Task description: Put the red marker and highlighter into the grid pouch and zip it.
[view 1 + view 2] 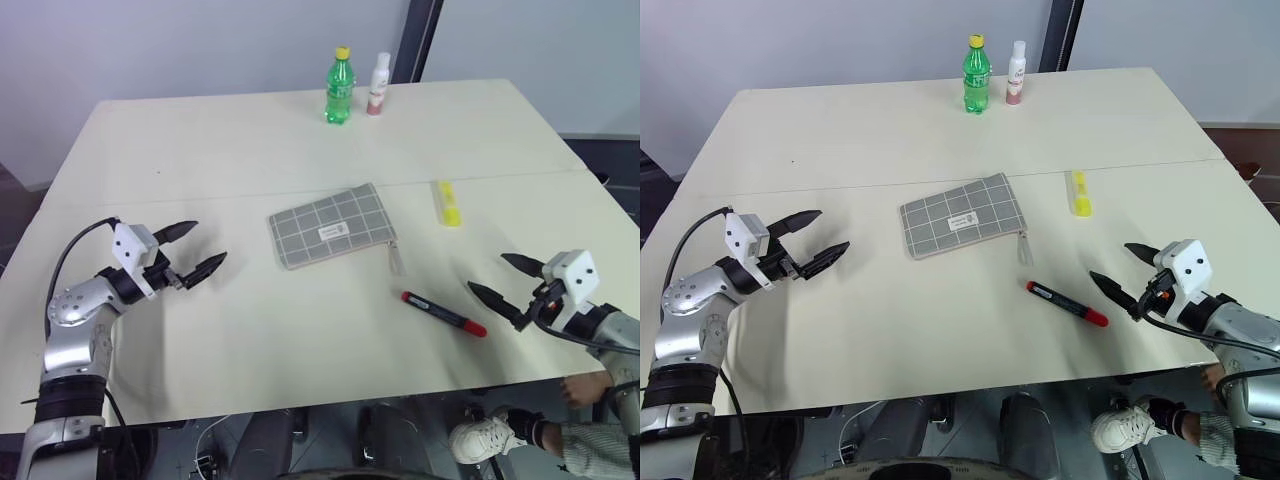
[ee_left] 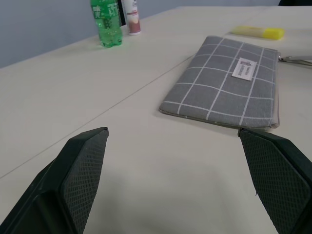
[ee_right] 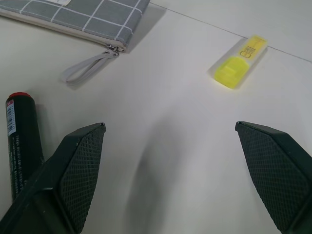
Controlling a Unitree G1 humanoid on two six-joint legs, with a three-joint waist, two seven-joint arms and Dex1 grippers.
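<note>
**A:** From the head camera, where does everything sit?

**B:** The grid pouch (image 1: 331,226) lies flat mid-bench, closed as far as one can tell, its pull cord (image 1: 394,258) trailing toward the robot's right. The red marker (image 1: 443,313) rests on the bench (image 1: 240,150) just in front of the cord, near the right gripper (image 1: 503,278); the highlighter (image 1: 447,203) lies farther back on the right, well apart from the pouch. Both grippers hang over the bench with fingers spread and nothing in them — the left gripper (image 1: 195,249) well off to the pouch's left.

**A:** And the left wrist camera?

**B:** Its fingers (image 2: 80,175) stand wide, framing the pouch — soft fabric, likely limp and light, so it would want pinning at a corner or edge rather than a lift by the middle.

**A:** The right wrist camera?

**B:** Fingers (image 3: 78,165) wide again. The marker lies beside one of them — a smooth, stiff, round barrel that may roll, best pinched across its middle. The highlighter looks chunkier, flat-sided and light — probably steadier across its width. The thin cord is the zip's only real handle.
</note>
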